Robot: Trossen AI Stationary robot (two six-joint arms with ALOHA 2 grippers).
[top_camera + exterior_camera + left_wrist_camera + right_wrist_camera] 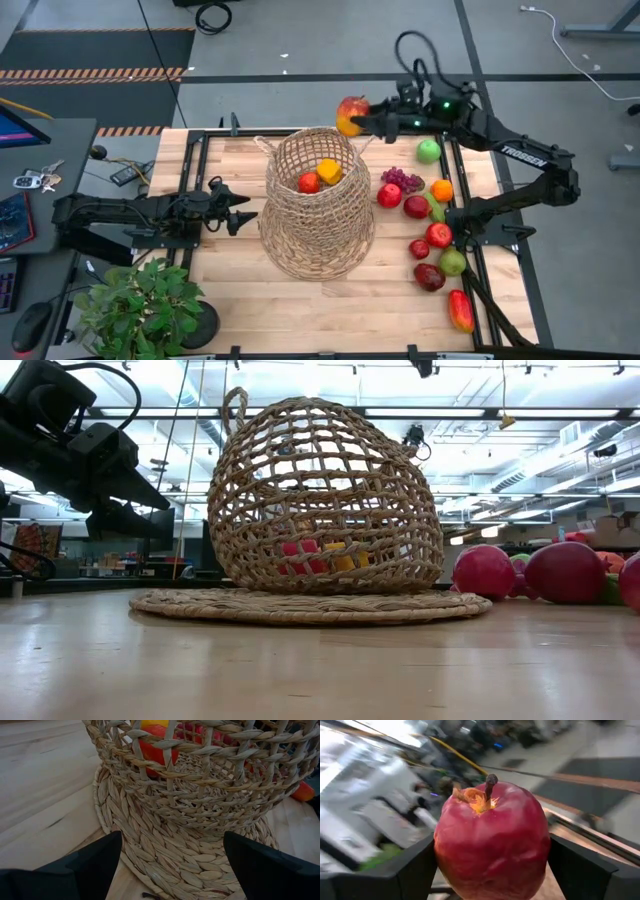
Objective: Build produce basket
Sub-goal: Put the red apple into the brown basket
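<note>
Red stemmed toy apple (490, 842): clamped in right tool (352, 117), aloft behind tall tan open-weave wicker basket (318, 205) mid-counter, likely for dropping in. Left tool (238, 210): open, waiting beside basket.

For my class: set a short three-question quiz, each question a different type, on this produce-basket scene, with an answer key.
1. True or false: the right gripper is shut on a red apple.
2. Multiple choice: where is the left gripper? A) above the basket's mouth B) open beside the wicker basket, holding nothing C) over the loose produce.
3. Fill in: the green apple lies ___ the basket.

Key: 1 true; 2 B; 3 outside.
</note>
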